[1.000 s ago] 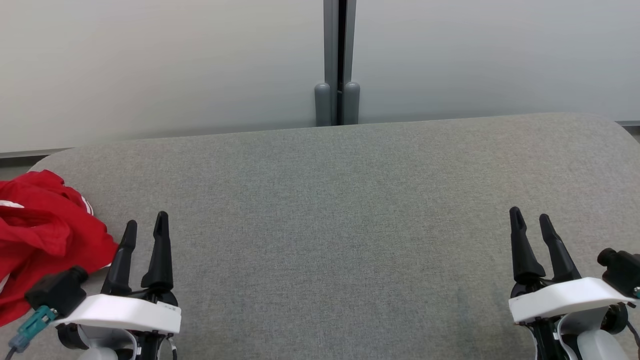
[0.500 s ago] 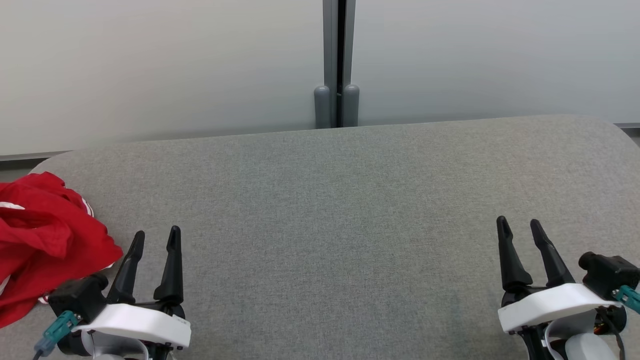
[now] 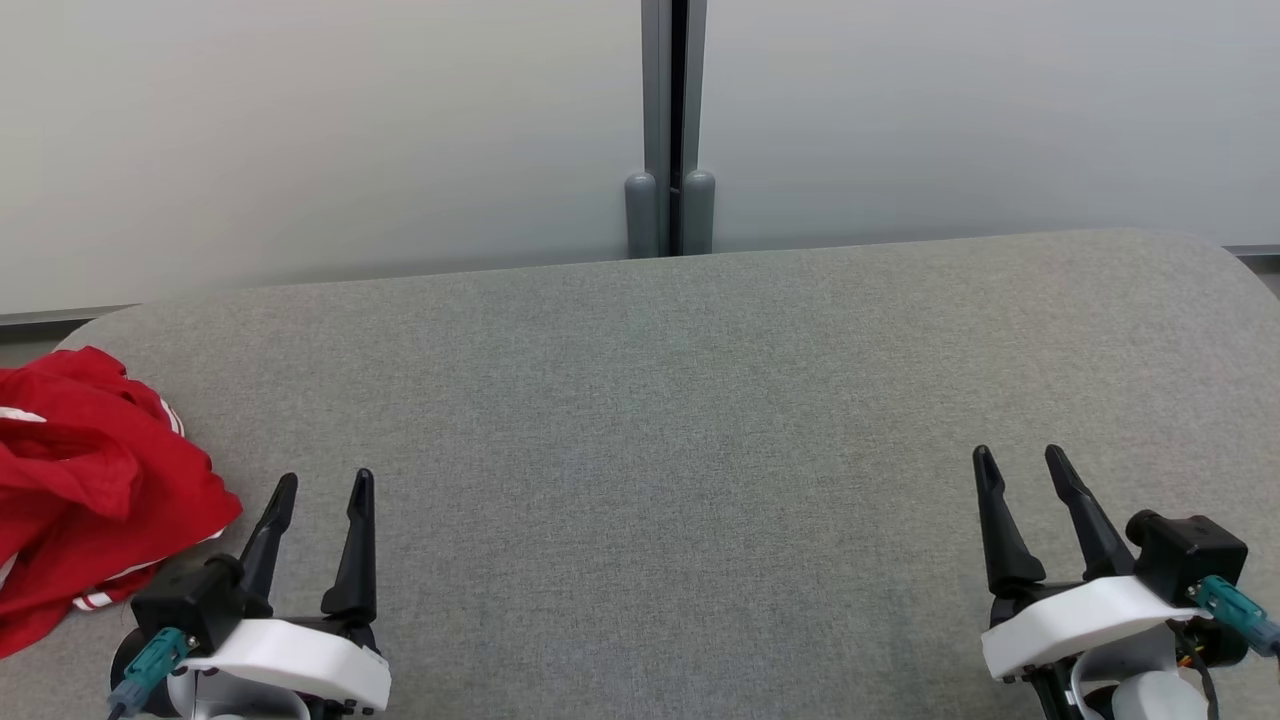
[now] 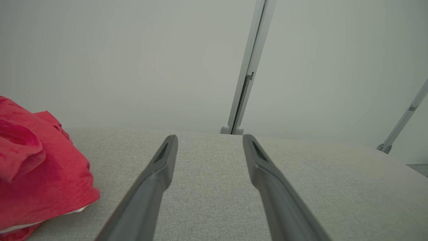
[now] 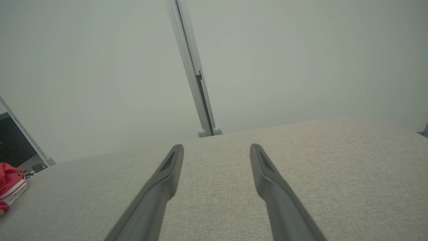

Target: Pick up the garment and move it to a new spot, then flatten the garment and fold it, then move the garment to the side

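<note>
As counted largest first: two pale wall panels, plain, closing off the room behind. One grey fabric-covered surface, far corners rounded. One red garment, crumpled, white-striped, lying at the surface's far left edge, just beside the left gripper. Two grippers, left and right gripper, fingers spread apart, holding nothing, near the front edge. One grey post between the panels.

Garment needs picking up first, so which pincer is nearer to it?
The left pincer: the red garment lies close beside it at the left end of the grey surface, while the right pincer is far off at the other end.
</note>
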